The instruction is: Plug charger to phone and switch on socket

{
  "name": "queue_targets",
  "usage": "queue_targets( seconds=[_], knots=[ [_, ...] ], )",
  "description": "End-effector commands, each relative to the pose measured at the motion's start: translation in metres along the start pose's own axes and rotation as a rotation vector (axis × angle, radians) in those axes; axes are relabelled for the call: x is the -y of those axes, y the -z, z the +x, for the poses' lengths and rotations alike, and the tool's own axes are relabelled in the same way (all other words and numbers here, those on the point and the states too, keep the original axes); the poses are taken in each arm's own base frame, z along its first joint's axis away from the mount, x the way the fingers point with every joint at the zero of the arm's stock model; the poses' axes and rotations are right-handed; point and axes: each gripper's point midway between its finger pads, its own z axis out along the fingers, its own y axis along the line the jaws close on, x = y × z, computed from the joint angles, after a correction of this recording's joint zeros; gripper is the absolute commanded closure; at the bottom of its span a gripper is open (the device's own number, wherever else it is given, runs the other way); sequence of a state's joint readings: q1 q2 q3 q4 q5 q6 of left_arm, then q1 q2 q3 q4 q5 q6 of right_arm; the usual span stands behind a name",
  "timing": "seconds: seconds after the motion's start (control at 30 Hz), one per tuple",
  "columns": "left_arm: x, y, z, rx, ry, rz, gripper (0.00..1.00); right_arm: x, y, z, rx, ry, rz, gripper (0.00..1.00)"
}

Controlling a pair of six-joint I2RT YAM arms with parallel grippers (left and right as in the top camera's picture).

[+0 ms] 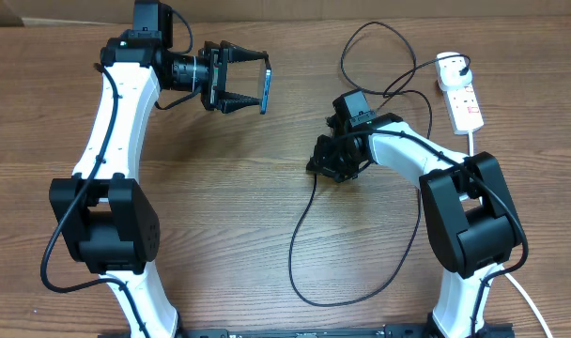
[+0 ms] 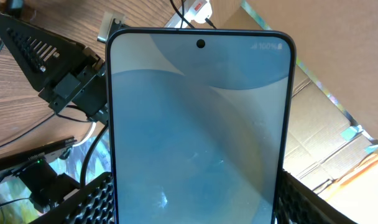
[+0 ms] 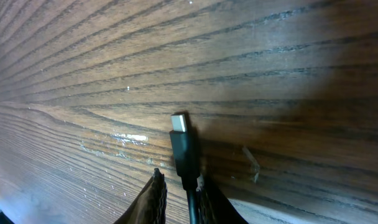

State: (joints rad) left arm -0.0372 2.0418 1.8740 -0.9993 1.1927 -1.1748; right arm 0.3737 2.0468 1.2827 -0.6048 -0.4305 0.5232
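Note:
My left gripper (image 1: 255,84) holds the phone (image 1: 265,84) on edge above the table at the back left. In the left wrist view the phone (image 2: 198,124) shows its blue screen, and the padded fingers (image 2: 92,199) press both long sides. The charger cable (image 1: 300,235) loops across the table to a white plug (image 1: 452,68) in the socket (image 1: 466,105). My right gripper (image 1: 332,164) is down on the wood over the cable. In the right wrist view the gripper (image 3: 179,177) is still partly open around the cable just behind the connector tip (image 3: 179,122), which lies on the table.
The socket's thick white cord (image 1: 473,141) runs down behind the right arm. Cardboard boxes (image 1: 511,9) line the far edge of the table. Loose loops of black cable (image 1: 370,42) lie between the right gripper and the socket.

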Motion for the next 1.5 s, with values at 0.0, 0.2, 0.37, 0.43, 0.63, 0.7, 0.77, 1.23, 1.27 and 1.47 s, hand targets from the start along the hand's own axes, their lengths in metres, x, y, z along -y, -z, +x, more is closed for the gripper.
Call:
queue_targets(
  seconds=[0.0,0.2,0.37,0.43,0.63,0.7,0.77,1.23,1.27,1.47],
  knots=[
    [0.0124,0.0088,0.0196,-0.016,-0.073,0.030,0.49,0.0313,-0.0212,0.0062,-0.027,-0.037,0.094,0.83],
    [0.0123,0.0088,0.0195,-0.016,-0.076,0.030,0.50,0.0332,-0.0191,-0.0011,-0.007,-0.043,0.084,0.82],
    [0.0122,0.0087,0.0195,-0.015,-0.077,0.029,0.49,0.0330,-0.0191,-0.0011,-0.007,-0.043,0.084,0.86],
    [0.0123,0.0088,0.0194,-0.015,-0.077,0.029,0.50,0.0330,-0.0191,-0.0010,-0.007,-0.043,0.084,0.88],
    [0.0122,0.0088,0.0194,-0.015,-0.076,0.029,0.50,0.0330,-0.0191,-0.0010,-0.007,-0.043,0.084,0.91],
    [0.0122,0.0088,0.0194,-0.015,-0.076,0.029,0.50,0.0330,-0.0191,-0.0009,-0.008,-0.043,0.083,0.92],
    [0.0123,0.0088,0.0194,-0.015,-0.076,0.029,0.50,0.0329,-0.0191,-0.0008,-0.008,-0.043,0.083,0.93],
    [0.0108,0.0088,0.0153,0.008,-0.076,0.020,0.50,0.0311,-0.0193,0.0003,-0.015,-0.043,0.073,0.96],
    [0.0108,0.0088,0.0153,0.008,-0.076,0.020,0.49,0.0297,-0.0193,0.0012,-0.020,-0.043,0.064,0.96],
    [0.0107,0.0088,0.0153,0.009,-0.076,0.020,0.49,0.0245,-0.0189,0.0060,-0.047,-0.040,0.036,0.96]
  ],
)
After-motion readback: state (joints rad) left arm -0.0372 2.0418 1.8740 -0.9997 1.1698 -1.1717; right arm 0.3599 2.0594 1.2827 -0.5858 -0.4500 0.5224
